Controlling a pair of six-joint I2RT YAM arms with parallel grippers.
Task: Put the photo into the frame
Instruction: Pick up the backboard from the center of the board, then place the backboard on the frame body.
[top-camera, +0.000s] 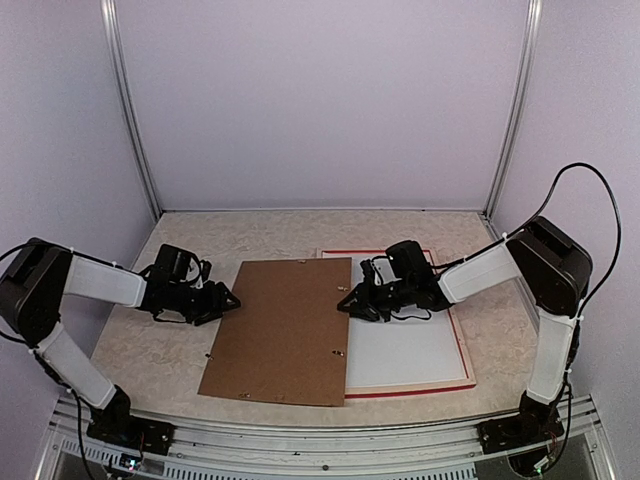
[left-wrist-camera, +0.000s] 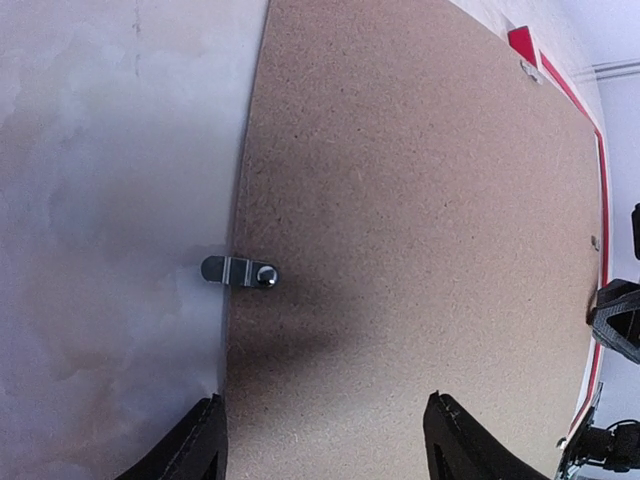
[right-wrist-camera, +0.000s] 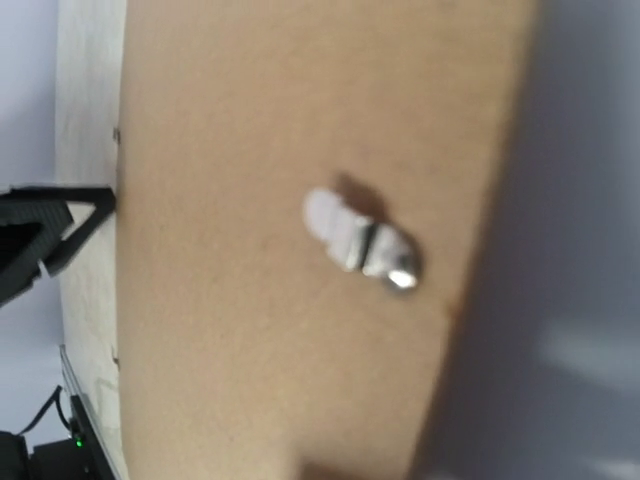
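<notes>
Marbled tabletop (top-camera: 150, 350), frame (top-camera: 410, 391) under right tool (top-camera: 348, 303)

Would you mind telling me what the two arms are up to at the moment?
Both arms are at the brown backing board, which lies on the table with its right edge overlapping the red frame. The left gripper sits at the board's left edge, jaws open beside a small metal clip. The right gripper is at the right edge; whether it grips is unclear. A white sheet fills the frame, and the photo is not in view.
</notes>
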